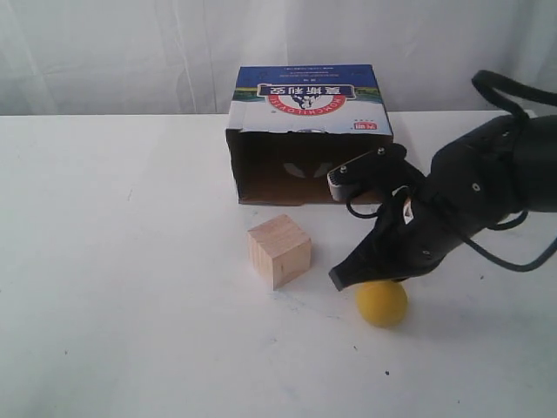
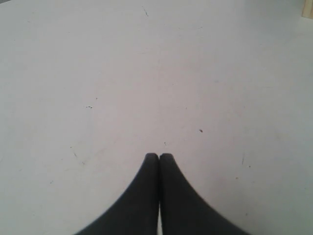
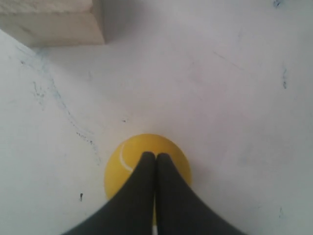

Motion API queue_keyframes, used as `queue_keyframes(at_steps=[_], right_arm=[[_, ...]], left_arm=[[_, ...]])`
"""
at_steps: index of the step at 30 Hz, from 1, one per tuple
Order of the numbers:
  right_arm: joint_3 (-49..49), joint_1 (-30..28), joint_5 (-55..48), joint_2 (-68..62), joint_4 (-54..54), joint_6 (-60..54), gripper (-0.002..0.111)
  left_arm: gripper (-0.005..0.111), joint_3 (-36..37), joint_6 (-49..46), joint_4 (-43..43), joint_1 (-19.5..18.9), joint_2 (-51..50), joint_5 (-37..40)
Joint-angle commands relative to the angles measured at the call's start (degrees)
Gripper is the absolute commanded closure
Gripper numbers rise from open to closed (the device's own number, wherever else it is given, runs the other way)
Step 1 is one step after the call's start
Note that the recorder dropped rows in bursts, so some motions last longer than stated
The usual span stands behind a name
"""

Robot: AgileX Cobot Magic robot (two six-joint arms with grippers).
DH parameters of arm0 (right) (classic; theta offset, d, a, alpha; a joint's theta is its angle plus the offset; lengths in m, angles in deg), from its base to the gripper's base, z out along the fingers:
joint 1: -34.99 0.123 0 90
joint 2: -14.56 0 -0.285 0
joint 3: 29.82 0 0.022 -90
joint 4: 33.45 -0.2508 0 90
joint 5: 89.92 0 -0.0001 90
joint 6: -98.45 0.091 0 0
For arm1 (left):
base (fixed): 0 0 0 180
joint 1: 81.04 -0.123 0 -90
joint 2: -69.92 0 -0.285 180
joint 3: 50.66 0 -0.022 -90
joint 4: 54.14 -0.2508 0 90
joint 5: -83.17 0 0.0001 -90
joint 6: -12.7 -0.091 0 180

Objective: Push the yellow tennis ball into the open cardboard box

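The yellow tennis ball (image 1: 382, 303), round, matte and pale-seamed, lies on the white table (image 1: 130, 261) near the pale wooden cube (image 1: 278, 251), before the open cardboard box (image 1: 309, 104). The right gripper (image 1: 344, 277), black, tapered and pressed together, sits over it. The left gripper (image 2: 159, 156) is likewise closed.

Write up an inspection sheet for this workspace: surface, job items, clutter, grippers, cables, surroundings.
Surface: white table, faint scuffs and specks.
Job's things: small yellow tennis ball outside the box; large brown cardboard box with blue, white and red printed top, open side facing the camera.
Clutter: pale wooden cube, apart from ball and box.
Grippers: right gripper shut, tips over the ball; left gripper shut, over the table.
Cables: black cable looping above the right arm.
Surroundings: white curtain behind the table.
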Motion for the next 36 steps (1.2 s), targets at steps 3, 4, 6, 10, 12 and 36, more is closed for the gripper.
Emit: queue_keyframes(at_steps=[3, 4, 6, 10, 12, 36], right_arm=[[3.17, 0.08, -2.38, 2.2, 0.85, -0.48, 0.108], [3.17, 0.08, -2.61, 2.68, 0.85, -0.48, 0.108], [3.17, 0.08, -4.65, 3.05, 0.85, -0.48, 0.108], [2.48, 0.08, -3.09, 1.5, 0.85, -0.6, 0.108], [2.48, 0.08, 0.1, -0.43, 0.85, -1.15, 0.108], [9.79, -3.95, 4.35, -14.17, 2.11, -1.27, 0.108]], left_arm=[[0.107, 0.24, -0.13, -0.18, 0.29, 0.29, 0.59], [0.107, 0.24, -0.13, -0.18, 0.29, 0.29, 0.59], [0.107, 0.24, -0.13, -0.18, 0.29, 0.29, 0.59], [0.107, 0.24, -0.13, -0.18, 0.29, 0.29, 0.59], [0.107, 0.24, -0.13, -0.18, 0.29, 0.29, 0.59], [0.107, 0.24, -0.13, -0.18, 0.29, 0.29, 0.59]])
